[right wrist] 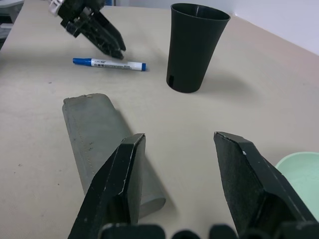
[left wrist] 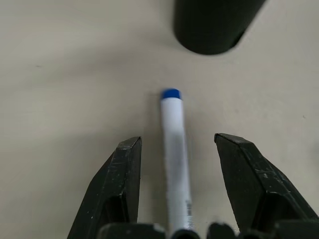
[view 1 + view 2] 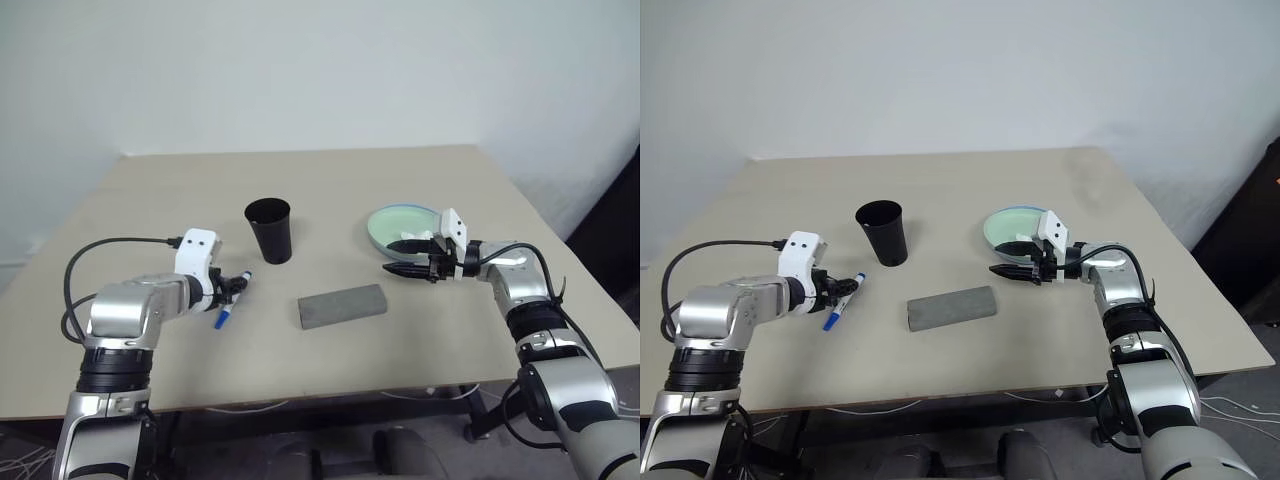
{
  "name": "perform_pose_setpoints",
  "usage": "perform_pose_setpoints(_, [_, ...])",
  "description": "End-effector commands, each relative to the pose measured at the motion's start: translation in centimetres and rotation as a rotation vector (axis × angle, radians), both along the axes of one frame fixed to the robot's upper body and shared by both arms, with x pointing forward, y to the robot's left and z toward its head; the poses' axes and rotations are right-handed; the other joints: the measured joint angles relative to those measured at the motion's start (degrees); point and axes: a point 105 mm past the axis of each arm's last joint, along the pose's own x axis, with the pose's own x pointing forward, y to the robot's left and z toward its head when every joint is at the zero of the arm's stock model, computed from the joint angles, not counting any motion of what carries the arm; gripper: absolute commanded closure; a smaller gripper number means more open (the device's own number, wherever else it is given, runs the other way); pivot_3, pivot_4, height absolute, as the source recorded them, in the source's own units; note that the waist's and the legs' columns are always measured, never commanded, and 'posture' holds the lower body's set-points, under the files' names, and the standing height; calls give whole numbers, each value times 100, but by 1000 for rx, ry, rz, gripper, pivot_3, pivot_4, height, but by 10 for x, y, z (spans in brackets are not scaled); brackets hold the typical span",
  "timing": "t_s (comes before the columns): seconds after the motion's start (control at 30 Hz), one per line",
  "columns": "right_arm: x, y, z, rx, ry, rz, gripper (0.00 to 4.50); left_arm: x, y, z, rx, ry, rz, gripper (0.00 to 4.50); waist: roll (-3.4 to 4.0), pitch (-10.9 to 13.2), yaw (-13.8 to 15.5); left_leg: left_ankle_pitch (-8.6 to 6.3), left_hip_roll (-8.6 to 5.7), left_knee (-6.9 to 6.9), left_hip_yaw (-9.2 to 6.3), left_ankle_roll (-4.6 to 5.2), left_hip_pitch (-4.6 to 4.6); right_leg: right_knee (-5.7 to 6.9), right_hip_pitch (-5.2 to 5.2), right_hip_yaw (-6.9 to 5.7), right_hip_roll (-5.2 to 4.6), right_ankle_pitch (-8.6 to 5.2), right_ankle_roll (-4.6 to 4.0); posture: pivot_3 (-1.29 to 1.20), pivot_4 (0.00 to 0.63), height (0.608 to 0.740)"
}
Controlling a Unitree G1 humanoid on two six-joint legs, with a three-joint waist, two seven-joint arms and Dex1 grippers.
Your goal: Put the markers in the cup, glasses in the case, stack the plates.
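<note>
We are straddling blue-capped marker (image 2: 174,149) with left tool (image 3: 236,287) open, marker lying on desk (image 3: 330,180) toward left edge, near cup (image 3: 269,229). Right tool (image 3: 408,258) hanging open, empty, by stacked plates (image 3: 390,219). Case (image 3: 342,305) closed mid-desk; marker remaining.

Blue-capped marker (image 1: 109,63) flat on table beside upright cup (image 3: 269,229).

head stereo: high, looks down at table (image 3: 420,340) | wrists: close, low, share cup (image 1: 195,47)

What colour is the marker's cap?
Blue; the marker shows best in the left wrist view.
</note>
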Motion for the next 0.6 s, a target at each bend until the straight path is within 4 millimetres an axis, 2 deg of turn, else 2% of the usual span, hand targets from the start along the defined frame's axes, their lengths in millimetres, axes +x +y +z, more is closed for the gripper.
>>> perform_pose_setpoints(0.03, [3, 0, 13, 10, -48, 4, 2127, 3, -2, 5, 79, -42, -19, 2110, 0, 0, 0, 0, 0, 0, 1, 0, 0, 0, 0, 0, 0, 0, 0, 0, 0, 732])
perform_pose_setpoints(0.13, [3, -1, 12, 8, -46, 2, 2127, 5, -3, 5, 99, -46, -24, 1552, 0, 0, 0, 0, 0, 0, 1, 0, 0, 0, 0, 0, 0, 0, 0, 0, 0, 732])
perform_pose_setpoints(0.3, [3, -2, 10, 2, -45, -4, 2127, 6, -4, 7, 96, -49, -31, 16, 0, 0, 0, 0, 0, 0, 0, 1, 0, 0, 0, 1, 0, 0, 0, 0, 0, 732])
perform_pose_setpoints(0.6, [4, -1, 10, -2, -49, -10, 2127, 4, -3, -6, 60, 38, 4, 16, -1, 0, 2, 1, -1, 0, 0, 1, 0, 0, 0, 0, -1, 0, 0, 0, 0, 732])
